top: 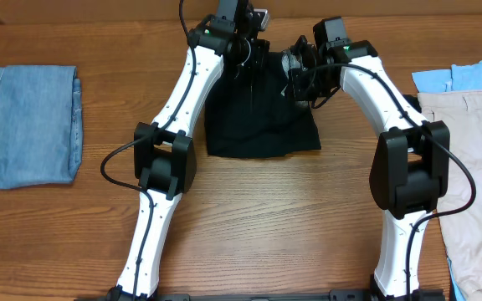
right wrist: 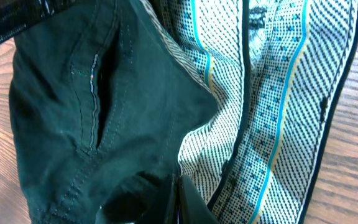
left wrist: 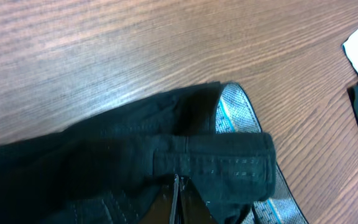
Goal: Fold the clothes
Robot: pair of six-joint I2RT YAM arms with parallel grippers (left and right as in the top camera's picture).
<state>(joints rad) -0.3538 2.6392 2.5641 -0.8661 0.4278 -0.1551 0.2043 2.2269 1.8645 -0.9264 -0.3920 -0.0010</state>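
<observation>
Left gripper (left wrist: 178, 202) and right gripper (right wrist: 182, 200) each pinch the black shorts (top: 262, 117) at the waistband, fingers pressed together on cloth, over the table (top: 266, 217).

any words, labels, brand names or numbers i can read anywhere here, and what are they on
None can be read in any view.
On the black shorts, the waistband lining shows only dots and teal and yellow stripes; a dark mark near its top edge is too blurred to read.
The folded denim and beige garment show no label.
</observation>
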